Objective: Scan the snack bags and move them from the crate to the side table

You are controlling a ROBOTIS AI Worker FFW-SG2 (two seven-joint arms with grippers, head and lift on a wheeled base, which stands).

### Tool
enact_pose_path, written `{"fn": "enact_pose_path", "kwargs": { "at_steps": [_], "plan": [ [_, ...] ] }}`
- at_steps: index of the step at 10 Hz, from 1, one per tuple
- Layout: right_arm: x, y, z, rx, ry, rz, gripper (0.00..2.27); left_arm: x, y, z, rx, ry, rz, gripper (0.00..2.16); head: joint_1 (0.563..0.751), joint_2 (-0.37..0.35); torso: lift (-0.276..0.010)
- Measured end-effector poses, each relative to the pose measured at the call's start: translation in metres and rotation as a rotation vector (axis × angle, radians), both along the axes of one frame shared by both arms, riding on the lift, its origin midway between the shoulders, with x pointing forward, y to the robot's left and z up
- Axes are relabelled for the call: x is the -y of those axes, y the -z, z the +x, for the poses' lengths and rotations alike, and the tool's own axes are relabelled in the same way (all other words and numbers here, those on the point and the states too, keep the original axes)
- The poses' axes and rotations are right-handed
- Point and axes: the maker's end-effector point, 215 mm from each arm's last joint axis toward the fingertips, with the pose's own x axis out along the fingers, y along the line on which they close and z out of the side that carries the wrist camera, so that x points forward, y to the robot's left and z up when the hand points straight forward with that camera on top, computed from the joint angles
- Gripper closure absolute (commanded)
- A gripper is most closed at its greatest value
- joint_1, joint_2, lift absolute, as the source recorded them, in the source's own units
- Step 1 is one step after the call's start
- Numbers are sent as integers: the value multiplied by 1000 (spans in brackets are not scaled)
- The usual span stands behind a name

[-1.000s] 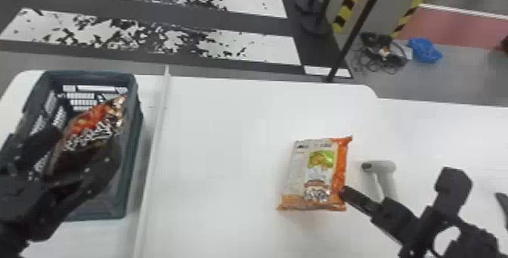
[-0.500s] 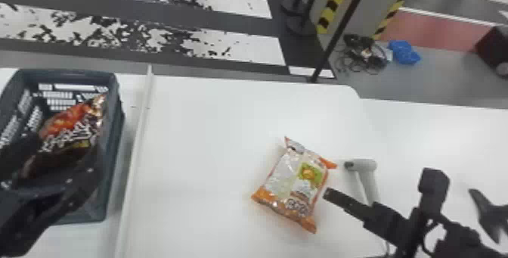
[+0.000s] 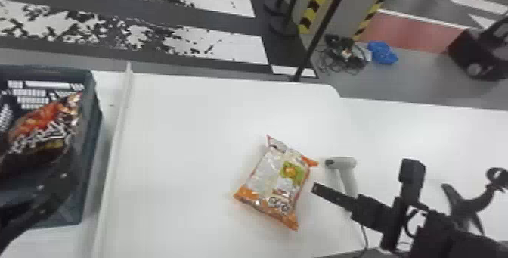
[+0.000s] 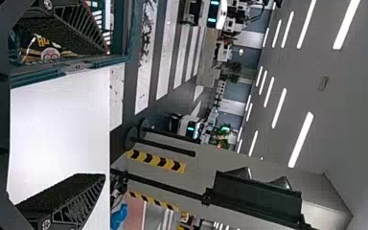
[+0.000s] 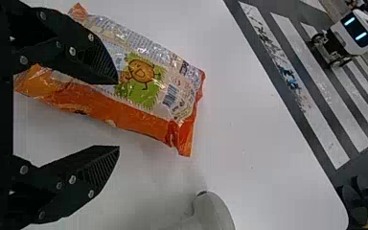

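My right claw is spread wide and grasping nothing, just beside the orange-edged snack bag. That bag lies flat on the desk, its long axis running from the near edge toward the far edge and leaning right, one broad orange end facing the near edge. A second ago it lay almost straight; I now see it turned clockwise, with a slim gap where the claw's finger met it. It's shiny and crinkled, pale in the middle, with a green cartoon patch and (handy for me) a barcode. The scanner lies just beyond it, to the right. Over by the desk's left side, my left claw is parted at the crate, which holds a dark, glossy bag with red and white print.
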Motion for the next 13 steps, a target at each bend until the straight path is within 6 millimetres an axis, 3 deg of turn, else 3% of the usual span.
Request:
{"fn": "enact_pose_path", "kwargs": {
  "at_steps": [5, 10, 13],
  "plan": [
    [-6, 37, 38, 19, -72, -66, 2240, -2, 4, 0, -8, -2, 13, 73, 695, -294, -87],
    [-3, 36, 74, 53, -98, -110, 2243, -5, 16, 0, -26, -5, 24, 76, 695, -276, -87],
    [-21, 36, 82, 60, -142, -111, 2243, -4, 19, -1, -32, -3, 28, 76, 695, -254, -87]
  ]
}}
